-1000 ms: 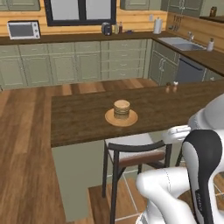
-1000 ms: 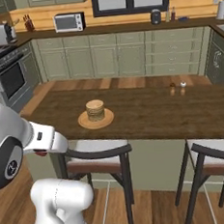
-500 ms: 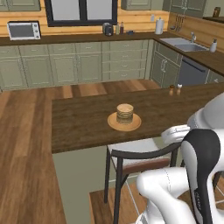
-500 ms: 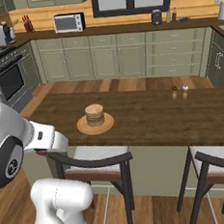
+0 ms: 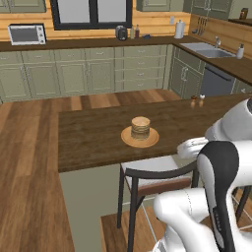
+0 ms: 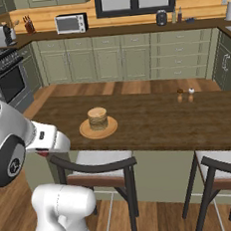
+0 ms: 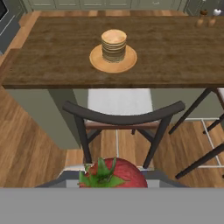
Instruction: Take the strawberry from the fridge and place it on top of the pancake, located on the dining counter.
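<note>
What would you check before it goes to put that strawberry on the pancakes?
1. Strawberry in the gripper: ok, it sits at the bottom of the hand view, leaves showing.
2. Fingers closed on it: cannot tell, the fingertips are hidden.
3. Pancake stack upright on its plate: ok.
4. Top of the stack bare: ok.
5. Counter around the plate free: ok, the two shakers stand well off to the side.
6. Path ahead: not ok, a chair back stands between hand and counter, so it must reach over.
</note>
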Controlling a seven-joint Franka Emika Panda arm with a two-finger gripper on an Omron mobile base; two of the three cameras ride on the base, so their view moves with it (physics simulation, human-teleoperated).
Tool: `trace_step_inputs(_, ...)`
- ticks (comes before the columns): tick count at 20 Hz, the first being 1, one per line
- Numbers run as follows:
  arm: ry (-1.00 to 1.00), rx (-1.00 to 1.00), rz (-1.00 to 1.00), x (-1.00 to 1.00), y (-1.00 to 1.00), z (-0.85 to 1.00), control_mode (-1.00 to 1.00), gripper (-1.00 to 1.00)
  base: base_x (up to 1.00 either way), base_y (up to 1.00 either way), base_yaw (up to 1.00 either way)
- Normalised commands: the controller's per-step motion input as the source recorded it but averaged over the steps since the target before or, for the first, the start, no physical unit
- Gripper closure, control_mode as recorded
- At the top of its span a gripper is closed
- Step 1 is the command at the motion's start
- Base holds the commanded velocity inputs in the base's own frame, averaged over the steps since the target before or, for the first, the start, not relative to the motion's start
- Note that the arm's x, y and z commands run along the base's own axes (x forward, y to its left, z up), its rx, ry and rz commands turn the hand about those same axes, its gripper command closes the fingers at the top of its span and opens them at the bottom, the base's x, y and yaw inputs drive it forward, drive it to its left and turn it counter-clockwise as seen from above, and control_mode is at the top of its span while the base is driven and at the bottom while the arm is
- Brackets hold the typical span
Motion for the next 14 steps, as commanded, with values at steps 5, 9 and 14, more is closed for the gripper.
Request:
trace_step_inputs(5, 0.0, -0.01, 0.0, 1.0, 0.35, 0.01, -1.0, 1.0, 0.0, 0.0, 0.0)
trace_step_inputs(9, 0.01, 0.0, 0.02, 1.0, 0.08, 0.0, -1.0, 1.0, 0.0, 0.0, 0.0)
trace_step_inputs(14, 0.02, 0.02, 0.06, 1.0, 0.0, -0.06, -1.0, 1.0, 0.0, 0.0, 0.0)
